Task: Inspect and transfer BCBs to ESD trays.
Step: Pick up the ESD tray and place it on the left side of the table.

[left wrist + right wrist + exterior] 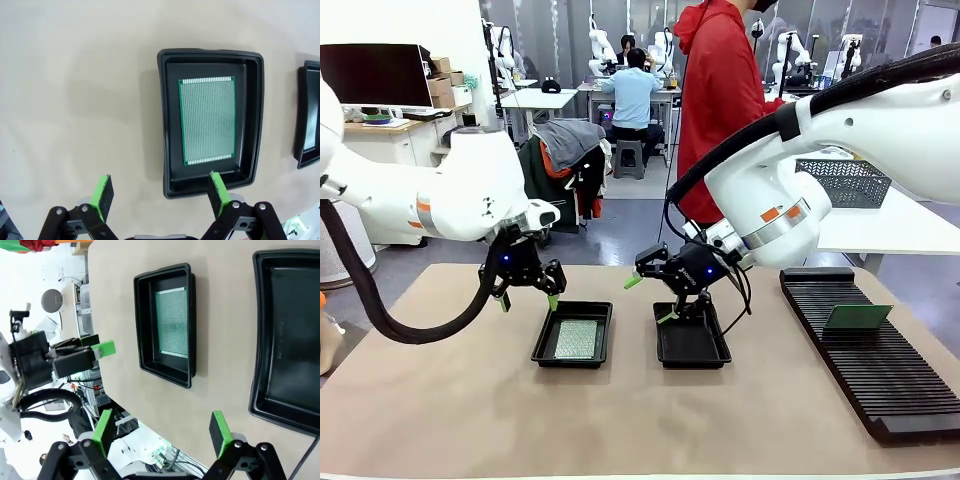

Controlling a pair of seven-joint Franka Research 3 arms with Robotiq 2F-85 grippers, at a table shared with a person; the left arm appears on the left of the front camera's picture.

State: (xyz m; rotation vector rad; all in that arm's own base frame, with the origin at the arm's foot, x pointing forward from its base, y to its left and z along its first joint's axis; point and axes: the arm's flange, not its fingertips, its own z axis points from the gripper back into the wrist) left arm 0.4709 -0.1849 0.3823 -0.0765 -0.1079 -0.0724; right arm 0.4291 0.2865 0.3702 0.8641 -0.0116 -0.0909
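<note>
One BCB point(576, 339), a pale green board, lies flat in the left ESD tray point(542, 350). The right ESD tray point(692, 346) holds nothing. Another BCB point(858, 317) stands on edge in the long black rack point(880, 380). My left gripper point(529, 300) hangs open just left of and above the left tray. My right gripper point(650, 299) is open above the near-left corner of the right tray. The left wrist view looks down on the board point(208, 120) in its tray point(255, 120), between open fingers point(103, 195). The right wrist view has both trays point(145, 325) point(290, 340) beyond its open gripper point(162, 432).
A person in a red hoodie point(720, 100) stands at the far side. A grey wire-mesh basket point(843, 182) sits on a white table at the back right. The tan mat point(440, 400) is bare in front of and left of the trays.
</note>
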